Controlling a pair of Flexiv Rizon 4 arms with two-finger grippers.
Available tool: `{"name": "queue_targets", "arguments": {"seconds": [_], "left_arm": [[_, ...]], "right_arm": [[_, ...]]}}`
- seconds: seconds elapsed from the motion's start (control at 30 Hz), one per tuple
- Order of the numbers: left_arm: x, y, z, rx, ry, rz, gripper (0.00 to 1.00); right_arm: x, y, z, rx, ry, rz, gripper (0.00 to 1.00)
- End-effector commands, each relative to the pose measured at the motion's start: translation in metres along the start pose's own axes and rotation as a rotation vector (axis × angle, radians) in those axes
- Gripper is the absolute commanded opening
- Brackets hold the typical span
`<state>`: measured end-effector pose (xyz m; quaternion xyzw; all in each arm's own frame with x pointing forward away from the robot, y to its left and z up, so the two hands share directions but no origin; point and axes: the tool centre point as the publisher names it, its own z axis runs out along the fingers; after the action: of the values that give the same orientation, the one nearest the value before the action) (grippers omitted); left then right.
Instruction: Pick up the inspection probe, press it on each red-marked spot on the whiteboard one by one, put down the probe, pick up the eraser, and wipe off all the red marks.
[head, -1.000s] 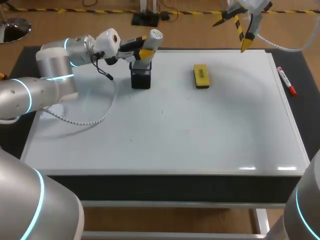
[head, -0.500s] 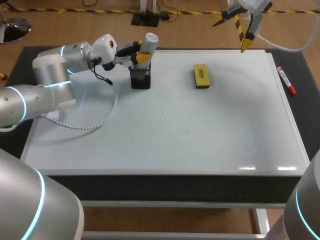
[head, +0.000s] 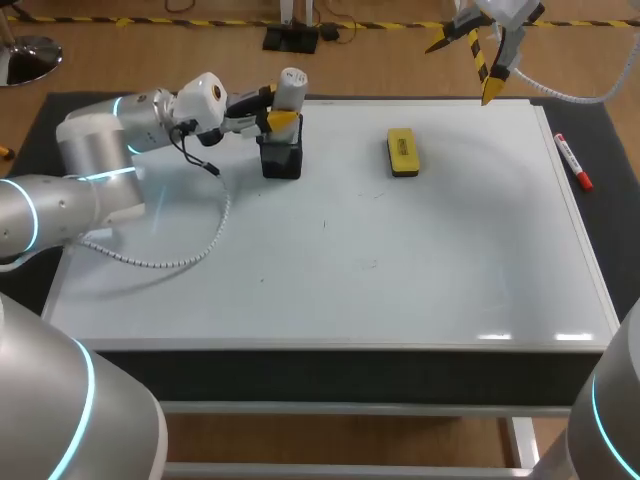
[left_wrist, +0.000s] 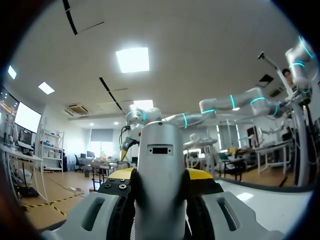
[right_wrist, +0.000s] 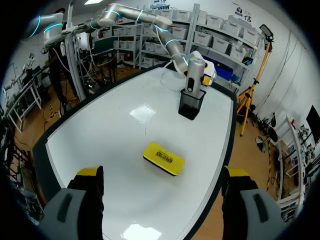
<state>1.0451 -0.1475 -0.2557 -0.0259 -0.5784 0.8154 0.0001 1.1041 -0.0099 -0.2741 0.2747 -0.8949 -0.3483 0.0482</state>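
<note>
Inspection probe (head: 292, 82) stands in the black holder (head: 282, 158), clamped by left gripper (head: 279, 108); right gripper (head: 458, 72) spread.

The left gripper (head: 281, 117) pinches a silver round probe (head: 290, 88) over a small black box holder (head: 282, 158).
The probe stands nearly upright, its low end at the holder's open top, near the far edge of the big white whiteboard (head: 330, 260). A yellow block eraser (head: 403, 152) lies flat to the holder's right. The right gripper (head: 459, 73) hangs wide open above the far edge.
</note>
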Motion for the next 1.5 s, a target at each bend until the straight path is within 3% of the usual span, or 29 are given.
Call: {"name": "queue_targets", "arguments": {"seconds": [0.03, 0.7, 0.73, 0.77, 0.83, 0.9, 0.97, 1.17, 1.5], "left_arm": [[0.004, -0.004, 0.0, -0.004, -0.013, 0.002, 0.0], [-0.012, -0.003, 0.003, 0.009, 0.057, 0.036, 0.0], [-0.012, -0.002, 0.003, 0.006, 0.056, 0.031, 0.35], [-0.013, -0.002, 0.003, 0.005, 0.057, 0.029, 0.58], [-0.014, -0.001, 0.003, 0.001, 0.058, 0.025, 0.49], [-0.014, -0.001, 0.002, 0.001, 0.056, 0.023, 0.58], [-0.014, -0.001, 0.002, -0.001, 0.056, 0.02, 1.0], [-0.013, -0.001, 0.002, -0.027, 0.043, 0.011, 1.0], [-0.004, -0.005, -0.018, -0.178, -0.086, -0.017, 1.0]], "right_arm": [[0.0, 0.0, -0.002, 0.003, 0.005, -0.001, 1.0], [0.0, 0.0, -0.002, 0.003, 0.005, -0.001, 1.0], [0.0, 0.0, -0.002, 0.003, 0.005, -0.001, 1.0], [0.0, 0.0, -0.002, 0.003, 0.005, -0.001, 1.0], [0.0, 0.0, -0.002, 0.003, 0.005, -0.001, 1.0], [0.0, 0.0, -0.002, 0.003, 0.005, -0.001, 1.0], [0.0, 0.0, -0.002, 0.003, 0.005, -0.001, 1.0], [0.0, 0.0, -0.002, 0.003, 0.005, -0.001, 1.0], [0.0, 0.0, -0.002, 0.003, 0.005, -0.001, 1.0]]}}
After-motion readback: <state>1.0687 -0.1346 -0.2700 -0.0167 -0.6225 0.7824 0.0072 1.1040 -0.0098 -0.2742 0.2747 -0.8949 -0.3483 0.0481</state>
